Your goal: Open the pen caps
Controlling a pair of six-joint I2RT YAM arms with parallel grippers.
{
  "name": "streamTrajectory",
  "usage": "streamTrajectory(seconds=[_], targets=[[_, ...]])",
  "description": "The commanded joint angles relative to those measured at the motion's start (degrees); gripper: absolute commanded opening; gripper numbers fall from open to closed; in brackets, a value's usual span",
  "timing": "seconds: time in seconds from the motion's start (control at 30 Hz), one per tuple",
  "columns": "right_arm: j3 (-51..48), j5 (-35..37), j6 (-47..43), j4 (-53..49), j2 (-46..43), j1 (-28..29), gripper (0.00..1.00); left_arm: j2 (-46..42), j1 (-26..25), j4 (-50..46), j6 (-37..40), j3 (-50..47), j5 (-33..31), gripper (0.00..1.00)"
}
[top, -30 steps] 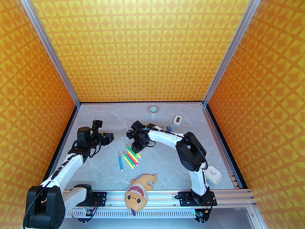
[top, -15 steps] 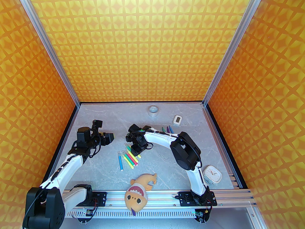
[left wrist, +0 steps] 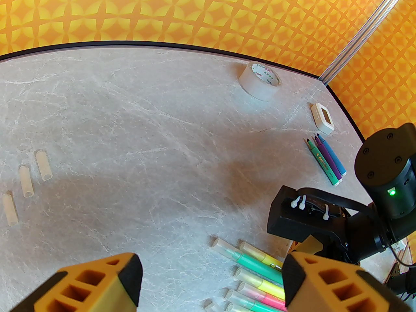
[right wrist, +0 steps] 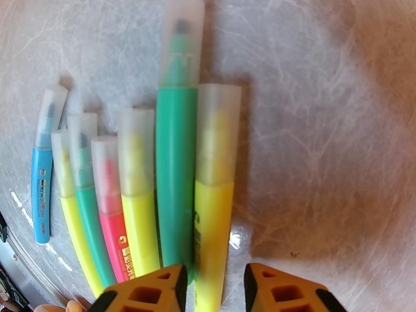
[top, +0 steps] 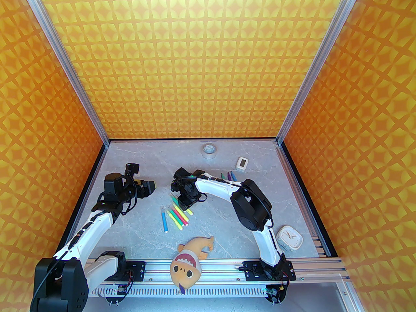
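Right gripper (right wrist: pixel 214 279) astride yellow marker (right wrist: pixel 213 219), cap (right wrist: pixel 218 135) frosted, translucent.

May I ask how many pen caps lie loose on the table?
3, spaced apart at the left wrist view's left edge: farthest cap, middle cap, nearest cap. Others may be hidden.

- Seven markers (right wrist: pixel 175 174) lie side by side on the grey table (right wrist: pixel 308 109).
- Cloudy pen caps (right wrist: pixel 183 41) cover their tips.
- The right gripper (right wrist: pixel 216 284) has its fingers apart, one each side of a yellow marker (right wrist: pixel 213 213).
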Motion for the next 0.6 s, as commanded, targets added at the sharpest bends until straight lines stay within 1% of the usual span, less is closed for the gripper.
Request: streamTrajectory(seconds=[0.0, 0.4, 0.57], targets=[[1.12, 1.47, -0.39, -1.04, 1.10, 0.28, 0.35, 0.21, -0.29, 0.46, 0.79, -0.43, 1.14, 0.75], [2.64, 1.85, -1.01, -2.99, 3.46, 0.24, 0.35, 0.21, -0.29, 0.34, 0.79, -0.27, 1.13, 0.75], [4.01, 3.74, -1.10, -4.50, 4.61, 0.26, 0.35, 0.21, -0.30, 0.18, 0.80, -0.27, 1.15, 0.75]])
